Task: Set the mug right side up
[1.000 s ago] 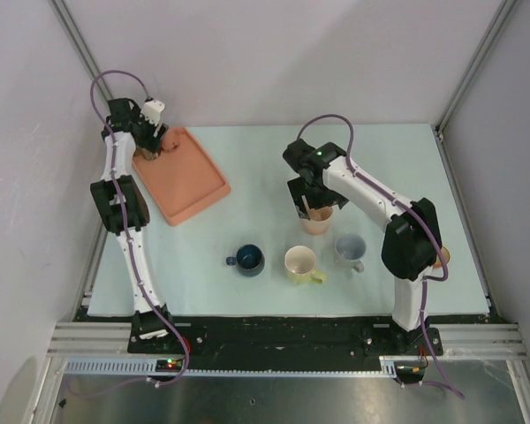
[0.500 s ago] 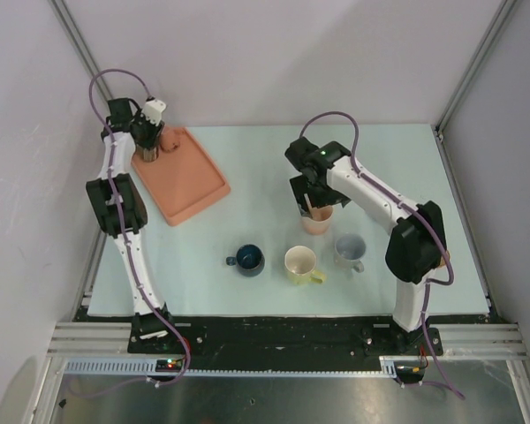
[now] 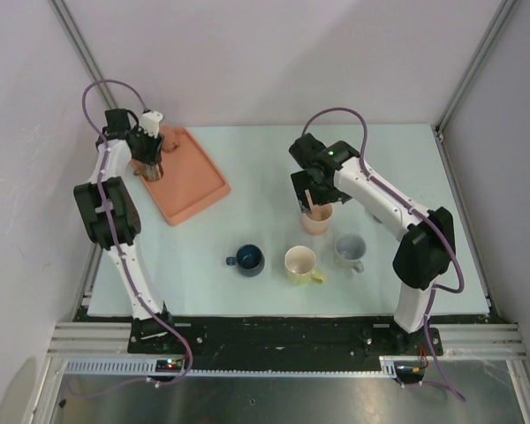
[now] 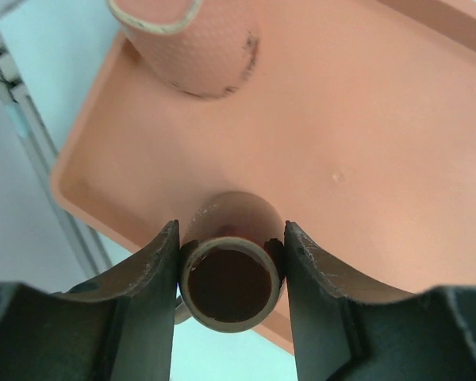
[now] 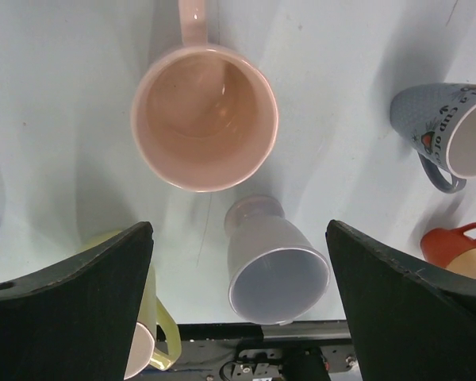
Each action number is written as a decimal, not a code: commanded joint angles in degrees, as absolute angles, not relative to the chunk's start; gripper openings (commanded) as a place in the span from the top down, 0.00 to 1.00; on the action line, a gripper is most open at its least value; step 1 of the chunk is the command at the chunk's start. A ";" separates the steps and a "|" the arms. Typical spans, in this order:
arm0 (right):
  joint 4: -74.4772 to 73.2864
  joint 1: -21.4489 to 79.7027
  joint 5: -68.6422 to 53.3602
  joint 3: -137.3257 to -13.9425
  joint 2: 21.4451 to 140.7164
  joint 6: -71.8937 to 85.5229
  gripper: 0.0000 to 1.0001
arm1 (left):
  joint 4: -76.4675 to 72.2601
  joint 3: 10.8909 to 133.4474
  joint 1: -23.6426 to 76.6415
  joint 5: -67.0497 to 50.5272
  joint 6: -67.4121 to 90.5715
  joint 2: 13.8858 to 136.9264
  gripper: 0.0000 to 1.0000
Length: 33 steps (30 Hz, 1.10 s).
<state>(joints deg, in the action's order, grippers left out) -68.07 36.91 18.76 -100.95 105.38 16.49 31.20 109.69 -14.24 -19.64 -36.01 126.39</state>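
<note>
Since a second ago the left arm has swung its elbow out to the left and dropped its wrist over the near-left edge of the tray, and its jaws have gone from wide apart to closed in. The right arm has barely shifted.

The small brown ceramic mug (image 4: 230, 284) sits at the edge of the flat salmon-coloured plastic tray (image 4: 381, 159), and the left gripper (image 4: 230, 234) has its jaws clamped on the mug's sides, one finger pressed against each side. The end facing the wrist camera is a thick ring with a dark middle. Honestly can't tell if that's the foot or the mouth. My guess is the grab is done and the actual flip and set-down are still to come.

Just beyond it on the tray is a salmon textured cup (image 4: 186, 48), not touching.

Pose-wise, the left arm reaches far forward with the wrist pointing down at the tray. The right gripper (image 5: 238, 226) hangs over the pale pink mug (image 5: 205, 119) out on the light table (image 5: 55, 95), jaws wide apart, holding nothing.
</note>
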 commanded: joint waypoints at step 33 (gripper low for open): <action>20.94 39.79 -31.91 -95.74 118.82 61.20 0.01 | 33.20 103.56 -8.33 -32.63 -11.37 109.42 1.00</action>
